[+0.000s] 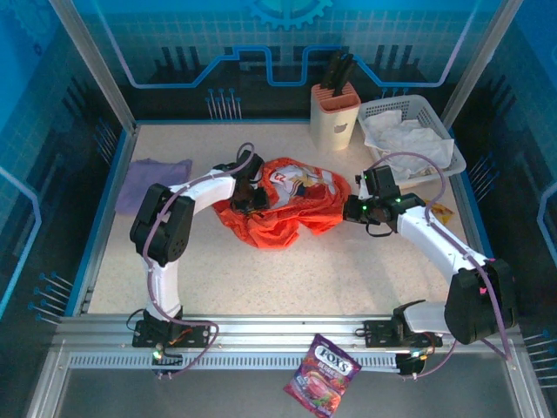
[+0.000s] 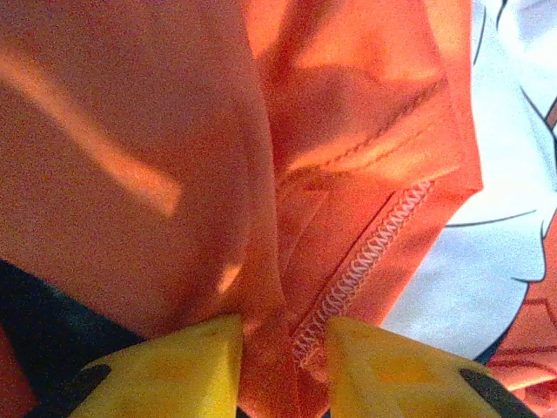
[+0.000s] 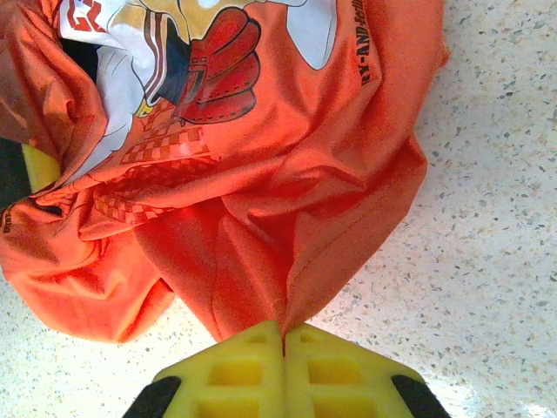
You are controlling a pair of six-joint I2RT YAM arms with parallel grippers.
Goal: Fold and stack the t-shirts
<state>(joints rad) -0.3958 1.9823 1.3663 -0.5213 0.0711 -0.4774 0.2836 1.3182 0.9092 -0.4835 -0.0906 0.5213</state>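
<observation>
Top external view: a crumpled orange t-shirt (image 1: 283, 209) lies at the centre of the speckled worktop (image 1: 261, 279), its long axis running from 9 to 3 o'clock between the two arms. Its white cartoon print faces up. The left gripper (image 1: 252, 198) is at the shirt's 9 o'clock end and the right gripper (image 1: 352, 209) at its 3 o'clock end. A lavender t-shirt (image 1: 152, 181) lies flat near the worktop's 9 o'clock edge, well apart from the orange one. At 1 o'clock stand a knife block (image 1: 335, 115) and a basket (image 1: 409, 131) of white cloth. From this height the jaws of the left gripper are hard to make out among the cloth.

Left wrist view: the left gripper (image 2: 283, 335) has a bunched fold of orange cloth, with a stitched seam, lying between its yellow fingers (image 2: 209, 357), which are still closing. Creases run across the cloth. The print is cut off at 3 o'clock.

Right wrist view: the right gripper (image 3: 283, 335) has its jaws pressed together on a hem of the orange t-shirt. The shirt spreads away toward 12 o'clock, and the print's lettering is only partly readable.
</observation>
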